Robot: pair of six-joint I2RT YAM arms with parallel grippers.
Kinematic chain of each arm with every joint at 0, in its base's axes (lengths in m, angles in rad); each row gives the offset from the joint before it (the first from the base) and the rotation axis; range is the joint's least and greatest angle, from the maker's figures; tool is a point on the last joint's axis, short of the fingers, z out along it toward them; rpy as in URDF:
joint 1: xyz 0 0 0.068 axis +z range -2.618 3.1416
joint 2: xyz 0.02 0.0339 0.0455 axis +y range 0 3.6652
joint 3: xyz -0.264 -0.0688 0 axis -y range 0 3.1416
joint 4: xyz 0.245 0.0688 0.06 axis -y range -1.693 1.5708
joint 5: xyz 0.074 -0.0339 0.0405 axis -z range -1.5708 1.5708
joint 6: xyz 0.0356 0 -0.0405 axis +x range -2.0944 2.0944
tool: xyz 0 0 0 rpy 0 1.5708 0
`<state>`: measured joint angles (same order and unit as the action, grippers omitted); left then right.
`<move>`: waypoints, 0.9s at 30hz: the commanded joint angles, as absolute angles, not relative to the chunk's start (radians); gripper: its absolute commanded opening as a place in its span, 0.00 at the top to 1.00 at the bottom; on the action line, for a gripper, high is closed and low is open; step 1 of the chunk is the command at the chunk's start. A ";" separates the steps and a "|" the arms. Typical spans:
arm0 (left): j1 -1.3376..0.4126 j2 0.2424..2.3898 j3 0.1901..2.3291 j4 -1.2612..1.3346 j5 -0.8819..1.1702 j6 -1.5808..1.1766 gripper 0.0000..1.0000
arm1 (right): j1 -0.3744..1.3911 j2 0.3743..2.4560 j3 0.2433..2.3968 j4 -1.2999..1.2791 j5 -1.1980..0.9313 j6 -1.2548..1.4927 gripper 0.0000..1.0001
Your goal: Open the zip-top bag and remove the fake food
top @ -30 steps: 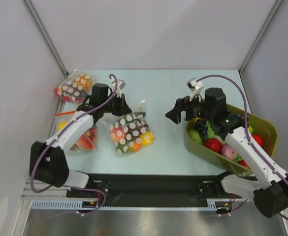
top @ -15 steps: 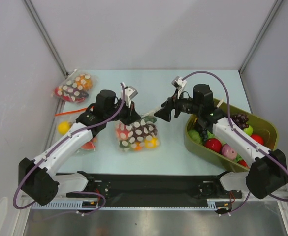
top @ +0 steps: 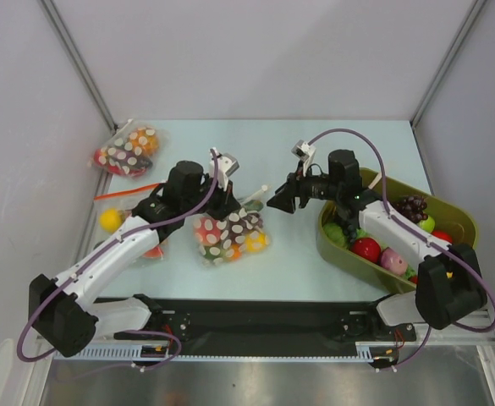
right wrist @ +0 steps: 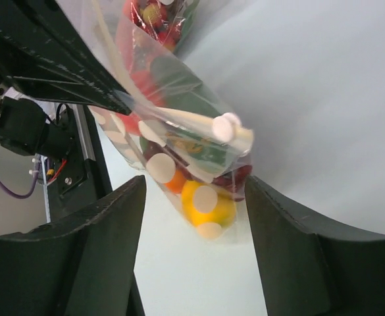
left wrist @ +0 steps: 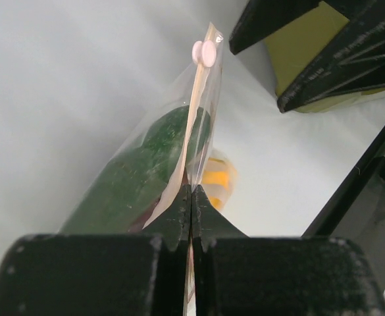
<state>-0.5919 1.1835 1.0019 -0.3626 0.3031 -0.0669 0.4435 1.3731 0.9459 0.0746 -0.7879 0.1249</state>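
Note:
The zip-top bag point(top: 228, 235) is clear with white dots and holds the fake food: a yellow fruit point(right wrist: 208, 204), a green piece point(left wrist: 139, 178) and red and orange pieces. My left gripper point(top: 227, 201) is shut on the bag's top edge point(left wrist: 191, 197) and holds it up off the table. The pale slider tab point(left wrist: 204, 52) sticks out at the far end of the seal. My right gripper point(top: 279, 203) is open just right of the bag. In the right wrist view point(right wrist: 193, 191) its jaws stand wide apart, with the slider point(right wrist: 228, 127) just beyond them.
An olive tray point(top: 463, 222) at the right holds several loose fruits. A second dotted bag point(top: 127, 150) lies at the back left. Another clear bag point(top: 148, 244) with an orange-red strip and a loose yellow fruit point(top: 109, 220) lie at the left.
My left arm has lifted the bag and carried it right towards the middle. My right gripper has moved left from just left of the tray to the bag's slider end.

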 commanded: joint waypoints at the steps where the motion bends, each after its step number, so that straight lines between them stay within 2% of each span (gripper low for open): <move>1: -0.606 1.123 0.994 -0.299 0.299 -0.049 1.00 | 0.431 1.410 0.936 0.175 -0.841 0.141 0.32; 6: -0.612 1.092 0.968 -0.279 0.291 -0.069 0.99 | 0.430 1.486 0.936 0.233 -0.857 0.156 0.23; 10: -0.612 1.060 0.934 -0.261 0.305 -0.072 1.00 | 0.431 1.511 0.908 0.326 -0.893 0.190 0.23; 14: -0.614 1.057 0.925 -0.264 0.311 -0.074 1.00 | 0.433 1.502 0.850 0.484 -0.954 0.258 0.39; 18: -0.620 1.058 0.919 -0.261 0.321 -0.075 1.00 | 0.439 1.496 0.804 0.685 -0.997 0.331 0.46; 24: -0.624 1.052 0.916 -0.256 0.321 -0.075 1.00 | 0.457 1.514 0.801 0.756 -1.020 0.365 0.53; 27: -0.626 1.049 0.917 -0.259 0.325 -0.075 1.00 | 0.465 1.523 0.807 0.775 -1.023 0.380 0.61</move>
